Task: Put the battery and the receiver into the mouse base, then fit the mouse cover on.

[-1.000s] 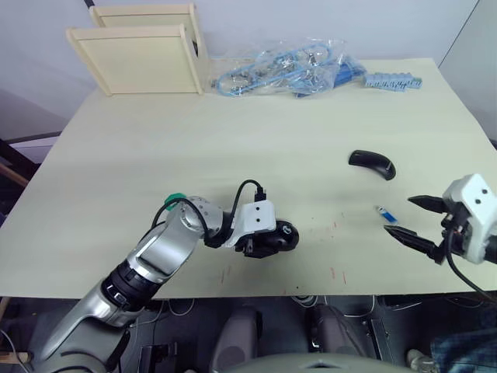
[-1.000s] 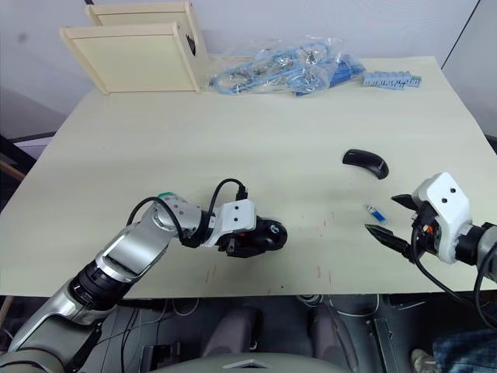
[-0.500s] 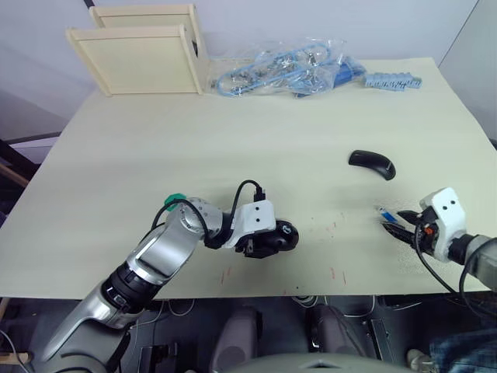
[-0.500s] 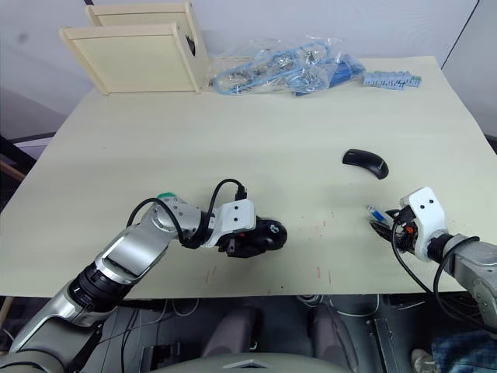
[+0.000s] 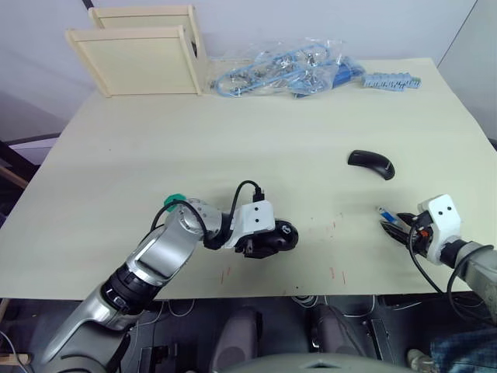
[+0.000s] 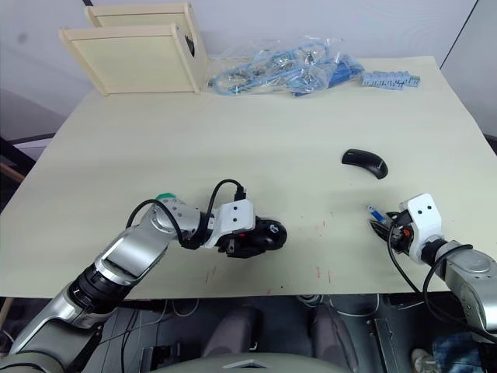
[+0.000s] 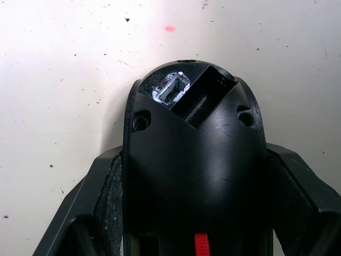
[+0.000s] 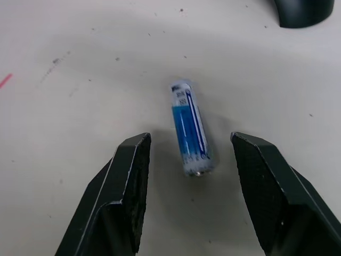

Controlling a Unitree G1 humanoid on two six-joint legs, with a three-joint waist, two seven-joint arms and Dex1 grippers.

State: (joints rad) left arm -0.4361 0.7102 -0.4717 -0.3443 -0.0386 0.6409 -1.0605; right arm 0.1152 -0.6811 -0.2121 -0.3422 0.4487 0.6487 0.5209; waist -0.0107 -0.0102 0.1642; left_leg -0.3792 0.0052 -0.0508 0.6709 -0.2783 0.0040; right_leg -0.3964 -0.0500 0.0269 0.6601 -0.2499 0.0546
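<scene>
On the surface (image 5: 233,140), our left gripper (image 7: 186,224) clamps its jaws on the mouse base (image 7: 194,160), its rear cut off; our right gripper (image 8: 186,197), jaws open, straddles the battery (image 8: 190,128); mouse cover (image 5: 371,163) lies apart.

The left gripper (image 7: 192,213) lies low on the table, its fingers (image 7: 98,208) closed against a black object. The right gripper (image 8: 189,176) sits low too, fingers (image 8: 128,181) spread apart.
</scene>
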